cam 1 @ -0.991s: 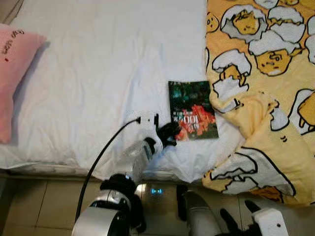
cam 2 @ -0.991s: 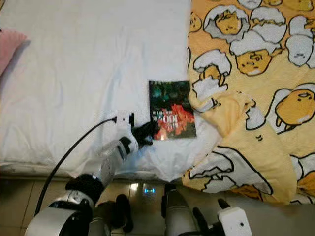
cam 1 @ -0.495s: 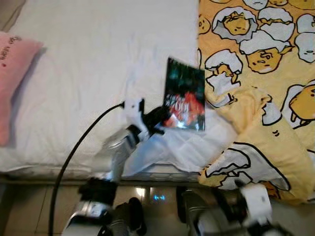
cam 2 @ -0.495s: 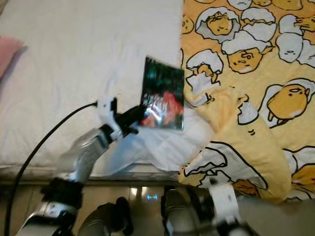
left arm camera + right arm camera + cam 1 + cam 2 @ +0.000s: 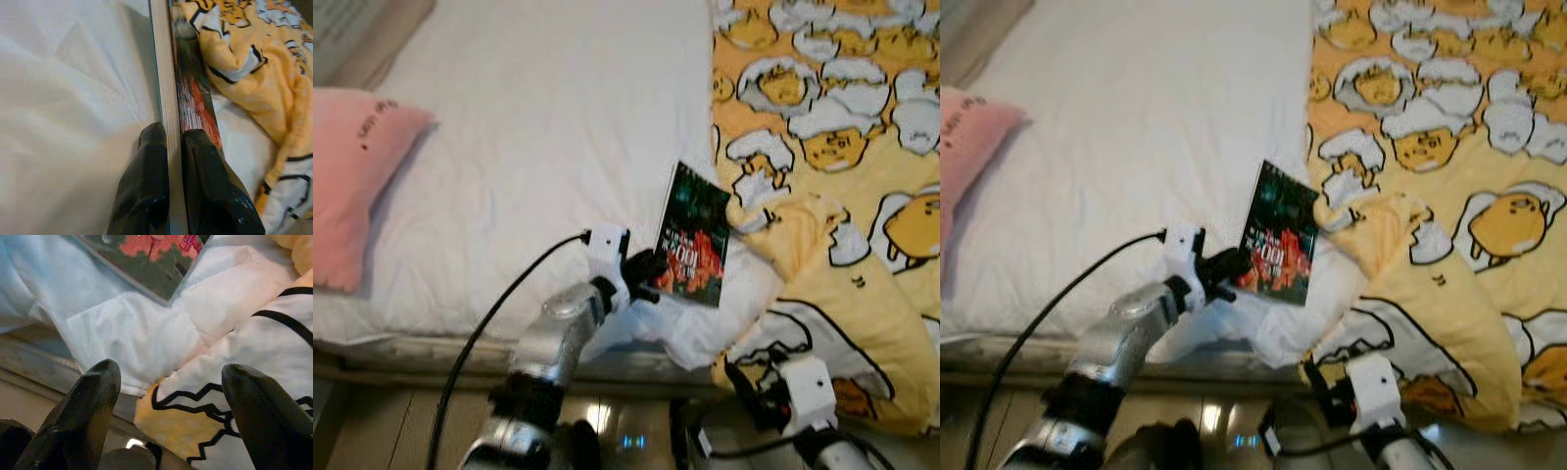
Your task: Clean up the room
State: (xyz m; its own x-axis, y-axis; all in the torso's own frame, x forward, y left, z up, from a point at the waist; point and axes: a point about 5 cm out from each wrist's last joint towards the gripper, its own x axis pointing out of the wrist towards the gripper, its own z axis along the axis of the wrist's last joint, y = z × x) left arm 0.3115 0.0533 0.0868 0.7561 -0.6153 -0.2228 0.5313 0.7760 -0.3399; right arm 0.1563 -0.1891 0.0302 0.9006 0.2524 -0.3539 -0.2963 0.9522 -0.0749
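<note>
Book [image 5: 693,247] was the step in hand: my left gripper [image 5: 644,271] had pinched its lower corner and tipped it up off the white sheet [image 5: 538,147], cover edge just beside the yellow blanket [image 5: 842,215] at three o'clock. My right gripper [image 5: 168,401] hung low at five o'clock, fingers spread wide, holding nothing. Next, I judged, came lifting it clear of the bed and carrying it off somewhere proper without the thin grip slipping.

On the book [image 5: 694,234] cover I read large white figures that look like "001" or "100", tilted, across the red part; the smaller print above them is too blurred for me. The pink pillow [image 5: 357,176] carries small dark lettering near its edge, which I cannot read.
</note>
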